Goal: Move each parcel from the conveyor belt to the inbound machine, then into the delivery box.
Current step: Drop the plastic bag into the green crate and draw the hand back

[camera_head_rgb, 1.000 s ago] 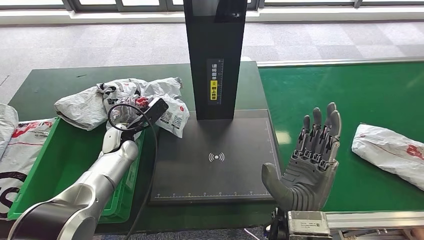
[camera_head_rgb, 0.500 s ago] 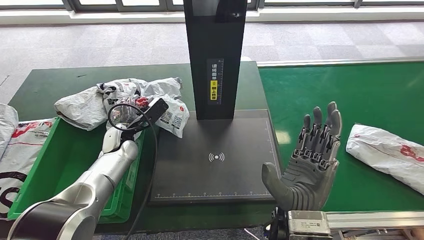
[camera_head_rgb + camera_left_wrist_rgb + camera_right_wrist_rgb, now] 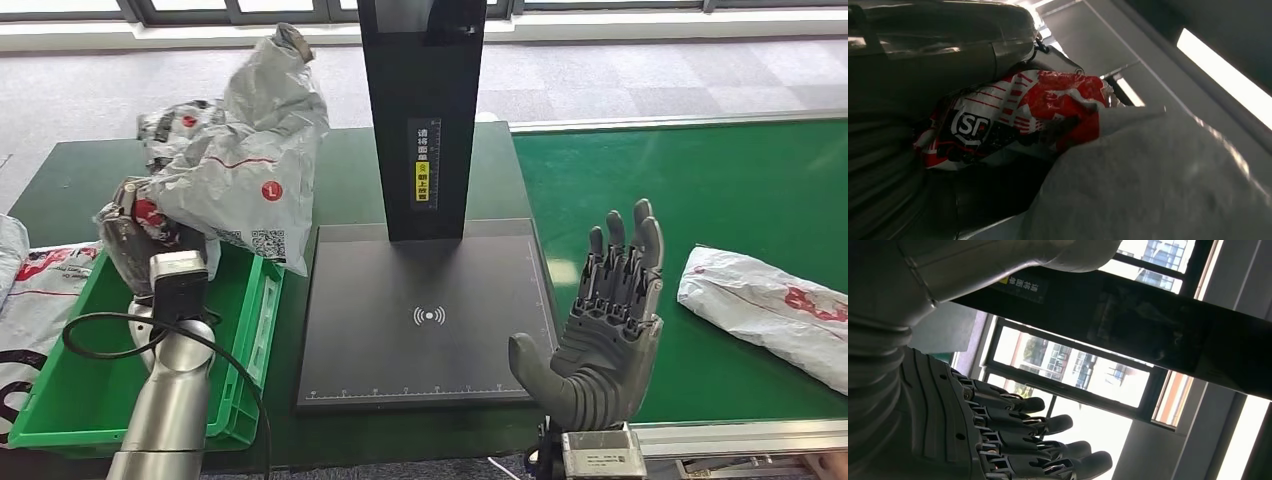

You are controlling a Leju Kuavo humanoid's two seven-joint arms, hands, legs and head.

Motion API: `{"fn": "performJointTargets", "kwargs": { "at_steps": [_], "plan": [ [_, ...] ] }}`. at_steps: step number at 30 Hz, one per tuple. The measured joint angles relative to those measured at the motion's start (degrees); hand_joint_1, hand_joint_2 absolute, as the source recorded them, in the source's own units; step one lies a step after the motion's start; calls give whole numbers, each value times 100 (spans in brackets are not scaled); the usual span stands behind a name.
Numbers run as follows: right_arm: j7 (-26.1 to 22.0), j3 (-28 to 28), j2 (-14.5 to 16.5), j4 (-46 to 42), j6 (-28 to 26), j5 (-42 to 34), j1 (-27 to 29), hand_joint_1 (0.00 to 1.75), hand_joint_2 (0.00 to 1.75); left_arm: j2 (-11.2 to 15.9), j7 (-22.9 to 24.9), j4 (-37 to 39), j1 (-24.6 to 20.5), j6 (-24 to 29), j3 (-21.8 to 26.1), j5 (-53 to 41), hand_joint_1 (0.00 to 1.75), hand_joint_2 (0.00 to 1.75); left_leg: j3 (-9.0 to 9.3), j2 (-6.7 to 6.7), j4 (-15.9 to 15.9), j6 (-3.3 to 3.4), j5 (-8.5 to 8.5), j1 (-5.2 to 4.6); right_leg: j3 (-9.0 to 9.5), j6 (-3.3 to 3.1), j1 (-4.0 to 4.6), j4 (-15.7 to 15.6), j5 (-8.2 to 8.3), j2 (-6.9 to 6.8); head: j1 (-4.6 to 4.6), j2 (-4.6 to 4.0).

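Our left hand (image 3: 135, 245) grips a grey parcel (image 3: 245, 160) above the green box (image 3: 60, 400); our right hand (image 3: 605, 320) hangs spread and empty beside the belt (image 3: 720, 180).

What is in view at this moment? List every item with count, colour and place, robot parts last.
Held parcel: one, grey bag with red print, lifted above the delivery box.
Belt parcel: one, white with red print, on the conveyor belt, right.
Delivery box: one, green, left of the inbound machine.
Inbound machine: one, black plate with black post, centre.
Other parcels: white with red print, far left, beside the box.
Left hand: grips the held parcel.
Right hand: dark grey, fingers spread, empty, upright at the belt's edge.
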Motion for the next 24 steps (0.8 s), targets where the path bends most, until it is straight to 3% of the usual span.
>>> {"fn": "performJointTargets", "kwargs": {
  "at_steps": [7,18,21,24],
  "plan": [
    [-27,0,25,-7,-175,60,37,0,175,-8,-63,-1210,345,15,115,90,175,175,-4,-35,2,-5,12,2,5,-1,12,0,1,-35,0,0],
    [-37,0,26,-127,-625,256,178,0,175,-73,113,-1216,69,14,-26,21,175,175,-2,-32,7,-4,13,0,5,-1,13,0,4,-34,0,0],
    [17,0,26,-129,-680,291,182,0,175,-80,347,-1097,-18,-31,-86,-172,175,175,-2,-32,7,-4,13,0,5,-1,13,0,4,-34,0,0],
    [99,-1,26,-148,-680,334,196,0,175,-71,1023,-760,-178,-243,-118,-874,175,175,-2,-34,7,-4,13,0,6,-1,13,0,4,-35,0,0]
  ]
}}
